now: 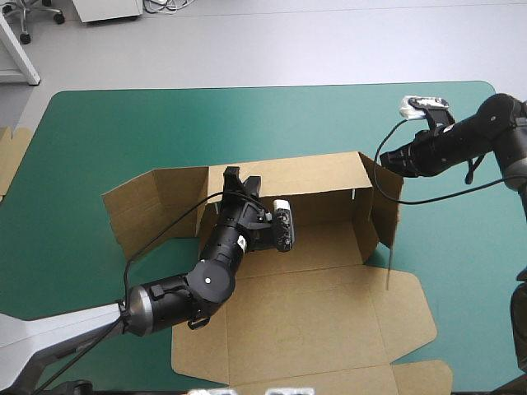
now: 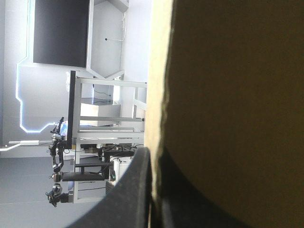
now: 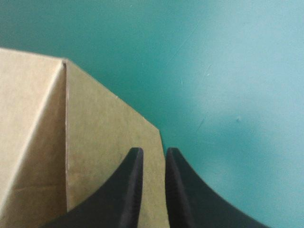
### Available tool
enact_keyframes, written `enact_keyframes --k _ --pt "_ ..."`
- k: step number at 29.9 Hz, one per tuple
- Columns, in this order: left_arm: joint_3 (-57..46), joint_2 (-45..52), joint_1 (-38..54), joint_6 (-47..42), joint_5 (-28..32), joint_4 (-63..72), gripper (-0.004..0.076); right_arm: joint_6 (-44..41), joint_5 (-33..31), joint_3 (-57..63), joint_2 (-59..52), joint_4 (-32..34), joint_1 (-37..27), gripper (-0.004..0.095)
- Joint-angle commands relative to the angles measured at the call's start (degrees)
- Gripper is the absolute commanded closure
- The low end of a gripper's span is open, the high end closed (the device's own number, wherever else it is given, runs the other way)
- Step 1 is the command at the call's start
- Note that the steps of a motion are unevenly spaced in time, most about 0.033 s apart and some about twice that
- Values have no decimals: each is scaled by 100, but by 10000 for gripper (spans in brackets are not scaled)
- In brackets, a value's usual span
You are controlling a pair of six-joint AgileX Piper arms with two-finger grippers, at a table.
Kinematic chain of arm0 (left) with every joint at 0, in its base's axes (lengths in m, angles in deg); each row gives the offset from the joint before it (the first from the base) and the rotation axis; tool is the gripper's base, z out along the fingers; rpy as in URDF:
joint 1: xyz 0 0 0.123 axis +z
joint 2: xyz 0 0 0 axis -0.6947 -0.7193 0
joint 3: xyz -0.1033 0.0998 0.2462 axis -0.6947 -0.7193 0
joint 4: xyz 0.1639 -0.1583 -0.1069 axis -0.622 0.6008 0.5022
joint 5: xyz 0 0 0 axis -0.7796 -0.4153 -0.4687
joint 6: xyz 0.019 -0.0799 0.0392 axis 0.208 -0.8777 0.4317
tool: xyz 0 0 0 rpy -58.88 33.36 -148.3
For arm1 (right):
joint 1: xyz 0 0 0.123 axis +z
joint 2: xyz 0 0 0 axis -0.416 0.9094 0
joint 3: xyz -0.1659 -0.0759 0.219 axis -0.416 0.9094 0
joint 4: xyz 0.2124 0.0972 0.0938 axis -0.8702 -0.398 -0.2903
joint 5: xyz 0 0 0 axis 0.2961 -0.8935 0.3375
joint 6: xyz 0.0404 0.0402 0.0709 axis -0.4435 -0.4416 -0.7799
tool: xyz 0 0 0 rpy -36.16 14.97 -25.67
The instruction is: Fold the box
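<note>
The brown box (image 1: 313,313) lies mid-table with its back wall and right side wall raised. Its lid and front flaps are flat toward the near edge, and its left flap is spread outward. My left gripper (image 1: 237,174) reaches from inside the tray to the back wall's top rim. In the left wrist view that gripper (image 2: 153,156) is shut on the box (image 2: 237,95), the board's edge between the black fingers. My right gripper (image 1: 387,162) is at the right wall's far upper corner. In the right wrist view the gripper (image 3: 151,154) is all but shut, with the box (image 3: 95,142) edge running between its fingers.
More brown board (image 1: 10,156) shows at the table's left edge. The teal-green cover (image 1: 461,247) is bare to the right of the box and along the far edge.
</note>
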Motion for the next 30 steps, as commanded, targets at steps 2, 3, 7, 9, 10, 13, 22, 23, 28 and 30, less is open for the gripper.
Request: enact_keyframes --k 2,3,7,9,10,13,22,23,28,30 --pt "123 173 19 -131 -201 -278 734 318 330 446 -612 -360 -26 745" --pt "123 173 19 -131 -201 -278 734 343 455 582 -739 -360 -26 744" --pt "123 173 19 -141 -130 -278 734 635 792 1079 -1243 -457 -26 745" --pt "123 173 19 -144 -130 -278 734 791 886 1300 -1416 -508 -26 744" --pt "123 173 19 -144 -130 -278 734 919 918 1414 -1491 -570 -26 744" --pt "123 173 19 -144 -130 -278 734 1347 963 1682 -1570 -833 -26 723" --pt "123 173 19 -243 -122 -278 734 1937 564 1813 -1580 -940 -16 497" --pt "123 173 19 -243 -122 -278 734 1986 535 1813 -1580 -994 -16 487" --pt "123 173 19 -255 -122 -278 734 2292 440 1870 -1580 -1198 -5 449" --pt "123 173 19 -255 -122 -278 734 2292 440 1870 -1580 -1198 43 447"
